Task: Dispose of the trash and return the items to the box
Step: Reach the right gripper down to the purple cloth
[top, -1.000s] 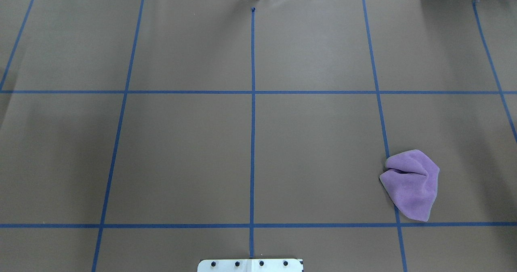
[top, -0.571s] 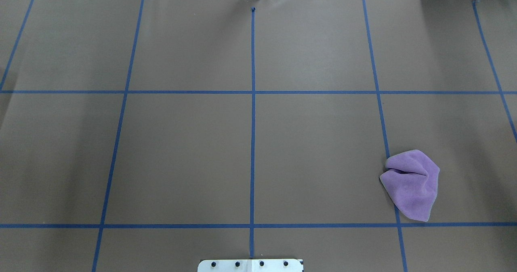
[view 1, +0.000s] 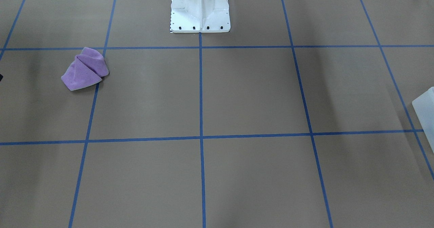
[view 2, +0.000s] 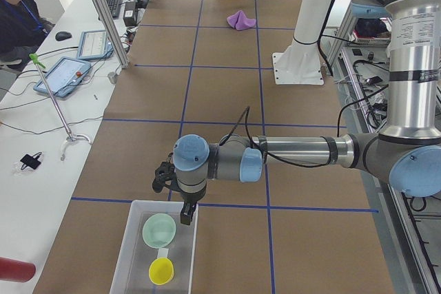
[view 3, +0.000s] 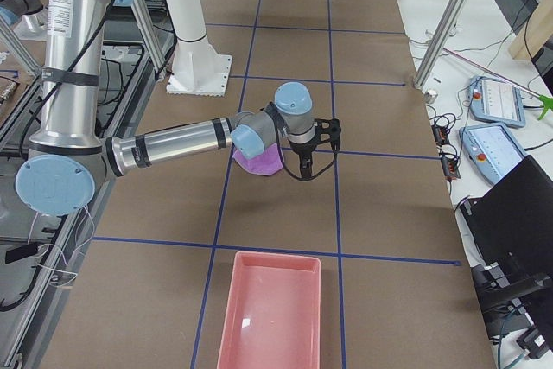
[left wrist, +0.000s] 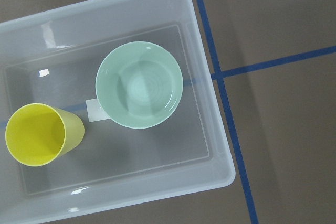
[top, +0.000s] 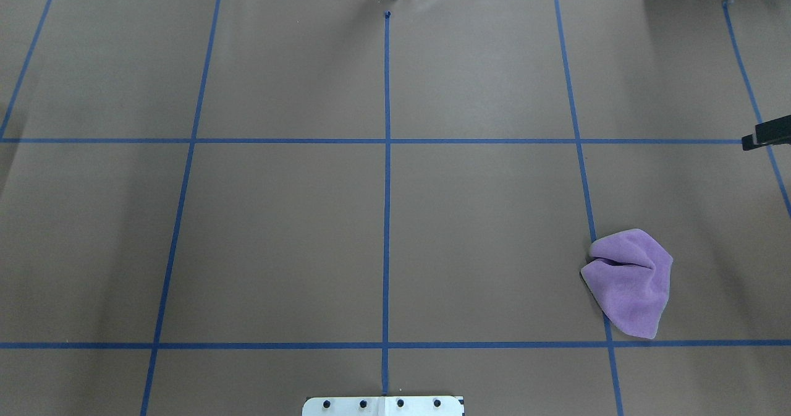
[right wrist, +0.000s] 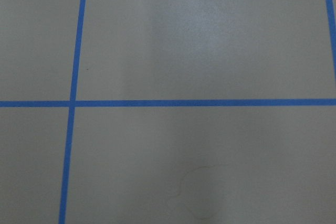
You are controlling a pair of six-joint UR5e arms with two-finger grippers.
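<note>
A crumpled purple cloth (top: 630, 280) lies on the brown table on the robot's right, also in the front view (view 1: 84, 70). A clear box (left wrist: 223, 145) at the table's left end holds a green bowl (left wrist: 139, 85) and a yellow cup (left wrist: 37, 132). A pink bin (view 3: 268, 317) stands empty at the right end. My left gripper (view 2: 185, 216) hangs over the clear box's near edge; it is open. My right gripper (view 3: 304, 162) hovers just beyond the cloth; only a dark tip (top: 766, 135) shows overhead, but it is open.
The white robot pedestal (view 1: 200, 7) stands at the middle of the near table edge. An operator (view 2: 17, 12) sits at a side desk with tablets (view 2: 62, 77). Aluminium frame posts (view 2: 103, 12) stand along the far table edge.
A dark tip of the right gripper has come into the overhead view at its right edge. The purple cloth has not moved.
</note>
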